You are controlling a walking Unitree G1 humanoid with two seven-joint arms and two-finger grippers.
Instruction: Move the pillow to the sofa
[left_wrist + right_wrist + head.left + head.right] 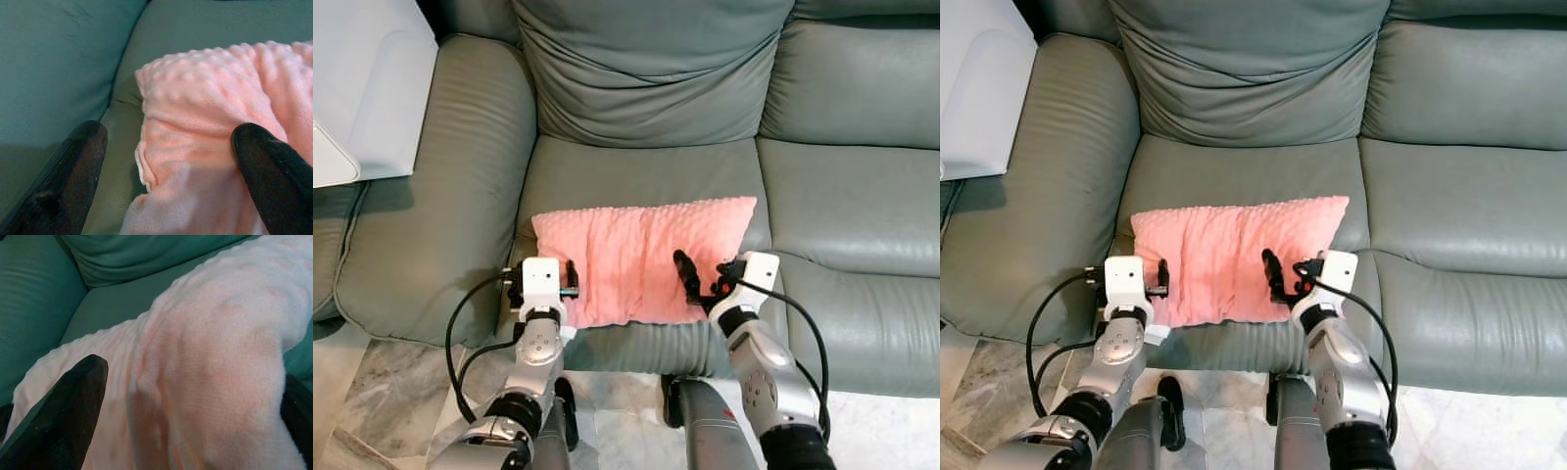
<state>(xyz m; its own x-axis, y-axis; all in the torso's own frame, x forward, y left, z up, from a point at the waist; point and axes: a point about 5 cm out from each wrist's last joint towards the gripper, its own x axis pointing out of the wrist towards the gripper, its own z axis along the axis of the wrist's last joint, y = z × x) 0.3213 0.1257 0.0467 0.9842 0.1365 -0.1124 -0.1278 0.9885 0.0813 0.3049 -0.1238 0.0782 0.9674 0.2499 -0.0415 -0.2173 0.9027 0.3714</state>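
Observation:
A pink dimpled pillow (641, 255) lies flat on the green leather sofa's left seat (636, 176), near its front edge. My left gripper (543, 277) is at the pillow's near left corner, open, with one finger (80, 161) over the seat and the other (271, 171) over the pink fabric. At the pillow's near right part, my right gripper (708, 279) is also open. Its fingers (73, 406) stand wide apart with the pillow (205, 362) bulging between them.
The sofa's back cushion (651, 69) rises behind the pillow. A second seat (852, 206) lies to the right and a padded armrest (440, 196) to the left. A white object (362, 88) rests at the far left. Marble floor (382, 392) shows below the sofa front.

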